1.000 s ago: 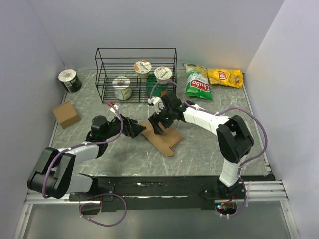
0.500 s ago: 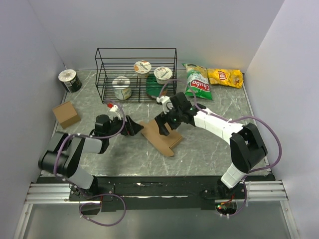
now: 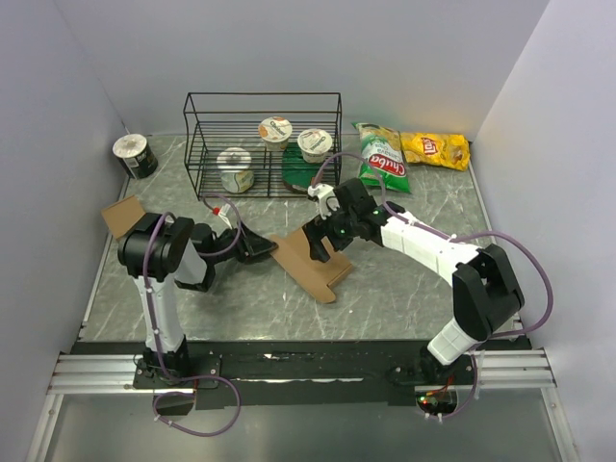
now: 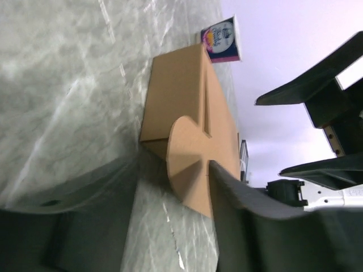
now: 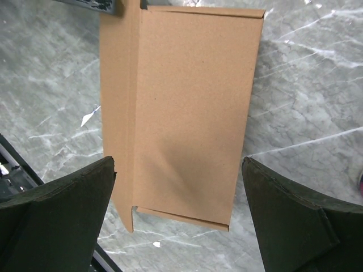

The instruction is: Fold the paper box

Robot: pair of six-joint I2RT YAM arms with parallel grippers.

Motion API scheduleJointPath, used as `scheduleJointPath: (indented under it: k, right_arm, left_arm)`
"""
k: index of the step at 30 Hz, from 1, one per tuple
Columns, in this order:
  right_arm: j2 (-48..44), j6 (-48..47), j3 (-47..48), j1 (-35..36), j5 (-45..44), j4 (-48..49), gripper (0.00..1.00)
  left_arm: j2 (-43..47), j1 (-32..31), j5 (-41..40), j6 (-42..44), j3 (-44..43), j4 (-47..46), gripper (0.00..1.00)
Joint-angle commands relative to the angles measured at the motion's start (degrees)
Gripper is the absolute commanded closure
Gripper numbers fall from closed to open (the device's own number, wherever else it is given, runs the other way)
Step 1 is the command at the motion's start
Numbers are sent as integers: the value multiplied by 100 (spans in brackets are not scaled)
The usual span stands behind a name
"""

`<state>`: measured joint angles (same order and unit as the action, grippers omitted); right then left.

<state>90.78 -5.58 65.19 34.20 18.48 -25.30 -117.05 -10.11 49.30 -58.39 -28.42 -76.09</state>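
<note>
The paper box lies on the grey surface.
The right claw hangs wide open over it; the left claw straddles its end flap, gripping or not I cannot tell.

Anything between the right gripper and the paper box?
Nothing visible. The right gripper is open over the paper box, its fingers framing it in the wrist view, and nothing else lies between them.
</note>
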Motion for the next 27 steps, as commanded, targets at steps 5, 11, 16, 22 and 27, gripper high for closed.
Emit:
scheduleJointPath:
  k: [5,11,16,22,27]
  right_arm:
    - [-316,57,108,-36,-64,78,0]
    - [-333,58,99,8,-90,183,0]
    - [-316,13,64,87,-90,245,1]
    - [-403,75,-41,96,-20,324,0]
    - [-439,75,-59,114,-46,306,1]
  left_arm:
    - [-19,-9,273,-322,100,-2331,67]
    - [25,-35,335,-655,135,-2935,85]
    - [-54,-105,326,-543,13,-2587,92]
    - [-133,-114,291,-586,-5,-2674,69]
    - [-46,-114,159,-165,-119,-2121,48]
